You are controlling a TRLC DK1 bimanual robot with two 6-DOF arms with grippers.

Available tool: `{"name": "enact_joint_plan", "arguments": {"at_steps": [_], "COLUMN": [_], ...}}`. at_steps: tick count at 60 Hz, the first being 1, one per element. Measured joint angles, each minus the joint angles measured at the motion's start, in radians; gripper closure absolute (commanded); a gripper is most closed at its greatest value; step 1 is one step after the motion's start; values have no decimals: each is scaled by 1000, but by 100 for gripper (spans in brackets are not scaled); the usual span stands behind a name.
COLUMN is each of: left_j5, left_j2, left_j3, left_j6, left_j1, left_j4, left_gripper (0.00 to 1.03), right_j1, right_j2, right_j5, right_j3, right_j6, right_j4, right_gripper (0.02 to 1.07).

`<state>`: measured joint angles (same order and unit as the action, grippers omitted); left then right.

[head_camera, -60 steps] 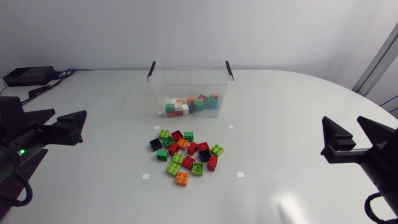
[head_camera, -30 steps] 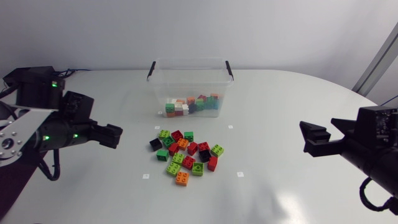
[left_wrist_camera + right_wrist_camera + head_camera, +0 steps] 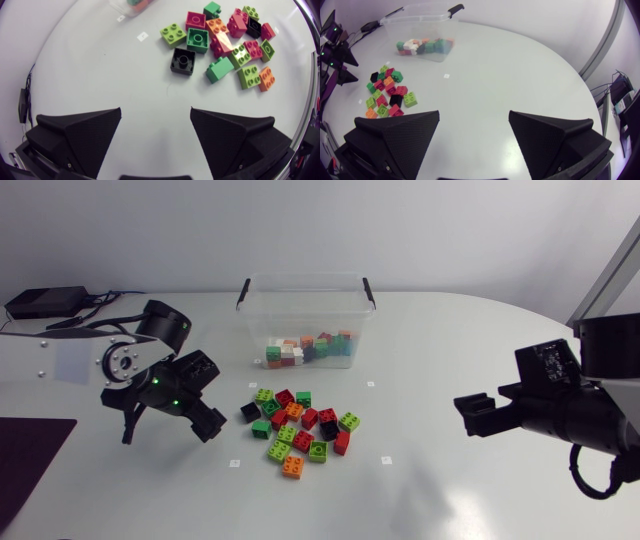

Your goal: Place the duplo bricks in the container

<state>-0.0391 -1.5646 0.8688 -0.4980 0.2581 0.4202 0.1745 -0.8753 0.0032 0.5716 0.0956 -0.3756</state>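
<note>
My left pincer [image 3: 155, 114]: fingers spread, nothing between them, held low over the bare desk [image 3: 95, 70]. A black brick [image 3: 182, 61] lies just ahead of it, the nearest piece of the loose bricks [image 3: 298, 428]. These form one tight cluster of green, red, orange and black pieces, all flat on the desk, many touching their neighbours. In the head view this pincer sits just beside the cluster's left edge, its arm coming in from the left.

My right pincer [image 3: 474, 114]: fingers likewise spread and holding nothing. It stands above the desk at the right side, well apart from the cluster, which shows far ahead of it and off to one side.

The container [image 3: 305, 282]: a clear tub with black handles and no lid on it. It stands upright beyond the cluster, near it but not touching. A low layer of stored bricks [image 3: 305, 348] in mixed colours covers part of its floor.

Small white markers [image 3: 371, 384] lie on the desk around the cluster.
</note>
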Motion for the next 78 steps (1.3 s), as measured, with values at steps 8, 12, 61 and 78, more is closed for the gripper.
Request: {"name": "enact_joint_plan", "arguments": {"at_steps": [8,12,61,78], "left_j5": [2,1,40,127], "left_j2": [-68,-99,-411,-468], "left_j3": [77,122,429,490], "left_j6": [-28,-35,-53,-54], "left_j1": [10,20,93,95], "left_j4": [63,89,234,326], "left_gripper": [8,8,33,66], "right_j1": [29,43,188,248], "right_j2": [-39,-68,-472,-636], "right_j5": [-3,-4,-110,-84], "right_j3": [47,76,212,326], "right_j6": [53,86,175,169], "right_j4": [-57,-92,-86,-70], "right_gripper": [7,7,7,7]}}
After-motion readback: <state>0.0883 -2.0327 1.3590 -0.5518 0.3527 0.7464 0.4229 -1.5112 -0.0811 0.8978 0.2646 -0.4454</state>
